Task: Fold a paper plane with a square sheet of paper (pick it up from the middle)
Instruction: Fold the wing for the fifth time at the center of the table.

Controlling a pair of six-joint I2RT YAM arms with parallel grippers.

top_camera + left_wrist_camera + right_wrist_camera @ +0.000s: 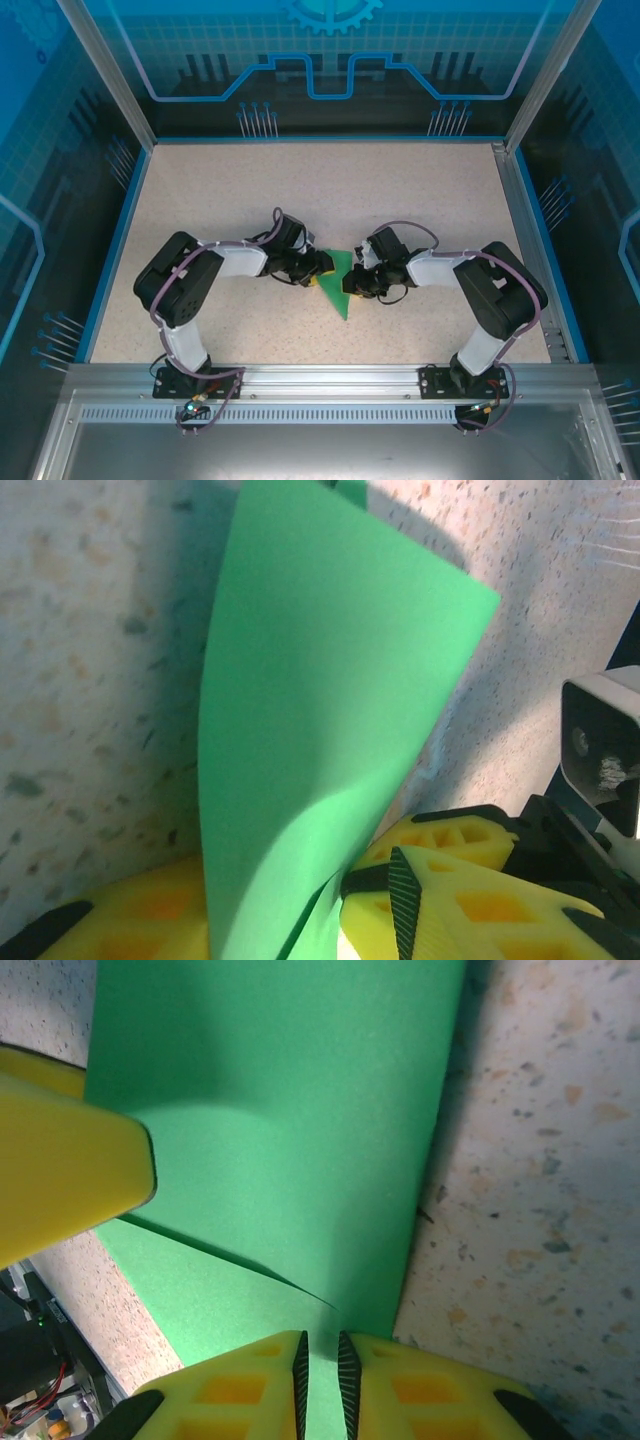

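Table (pixel 330 190): lying speckled beige, taking even light from above.
Blue rim (pixel 118 250): running along the table's left, far and right edges.
Back wall (pixel 330 60): standing behind the table, showing blue circuit-line graphics and a gear (pixel 332 12).
Posts (pixel 105 70): rising slantwise from the table's far corners.
Metal rail (pixel 330 375): spanning the table's near edge.

one paper sheet (pixel 290 1110), one left gripper (pixel 295 915), one right gripper (pixel 322 1360).

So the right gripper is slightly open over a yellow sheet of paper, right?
Not quite. The sheet of paper is bright green, not yellow; the yellow belongs to the fingers. The right wrist view shows it, with the right gripper slightly open over it.
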